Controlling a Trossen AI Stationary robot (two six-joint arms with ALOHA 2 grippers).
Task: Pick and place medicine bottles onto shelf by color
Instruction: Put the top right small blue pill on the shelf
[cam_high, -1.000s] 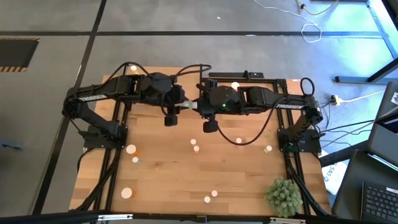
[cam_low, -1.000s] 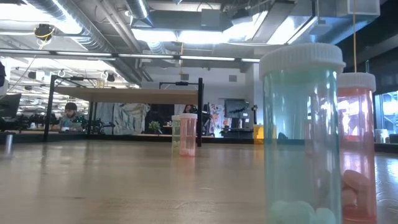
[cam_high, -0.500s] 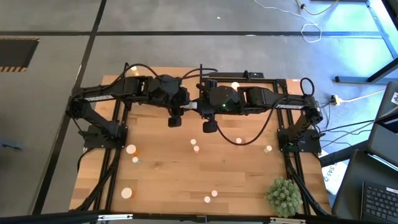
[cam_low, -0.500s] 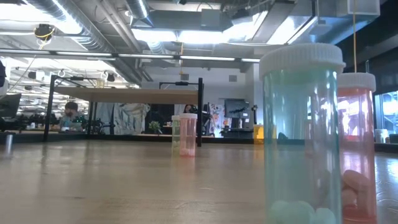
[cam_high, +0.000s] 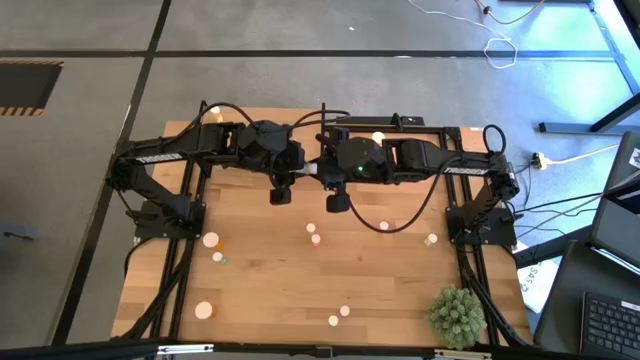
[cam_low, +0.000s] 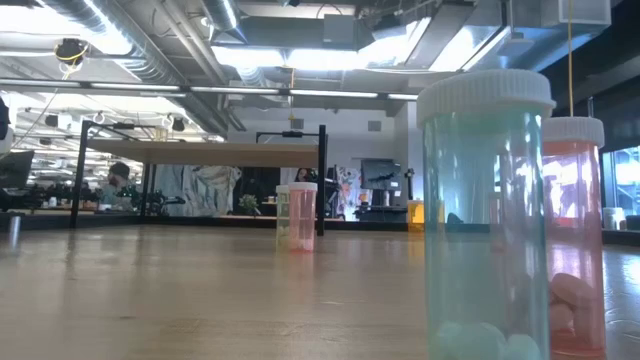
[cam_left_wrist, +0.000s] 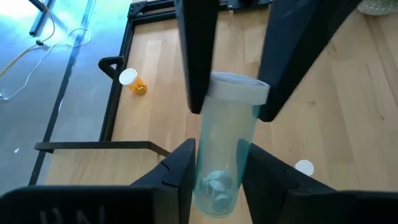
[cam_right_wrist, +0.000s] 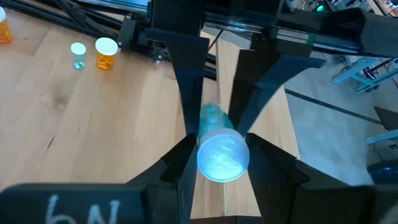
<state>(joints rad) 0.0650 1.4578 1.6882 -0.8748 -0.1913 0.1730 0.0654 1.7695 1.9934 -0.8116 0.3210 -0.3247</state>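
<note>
Both arms reach in over the far part of the wooden tabletop (cam_high: 290, 270), and their hands sit near each other in the middle. The left hand (cam_left_wrist: 227, 102) is clamped on a pale green bottle (cam_left_wrist: 221, 155) with a white cap; its two dark fingers (cam_left_wrist: 196, 56) press on each side of the bottle low on its body. The right hand (cam_right_wrist: 217, 118) is clamped on the same pale green bottle (cam_right_wrist: 219, 149), and the round white cap faces that arm's camera. From above, the left hand (cam_high: 281, 190) and the right hand (cam_high: 338, 200) hang above the boards, just beside each other. More small medicine bottles stand around on the tabletop: an orange one (cam_high: 211, 240) and a tiny green one (cam_high: 218, 258) on the left side, an orange one (cam_high: 204, 311) near the front left corner, two (cam_high: 314, 234) in the middle, two (cam_high: 339, 316) near the front edge, and one (cam_high: 431, 240) on the right side. A spiky green plant ball (cam_high: 458, 314) sits in the front right corner. In the low view, a big pale green bottle (cam_low: 490, 210) and a reddish one (cam_low: 572, 235) stand very close to the camera, and the shelf (cam_low: 200, 152) with black posts shows far behind.
</note>
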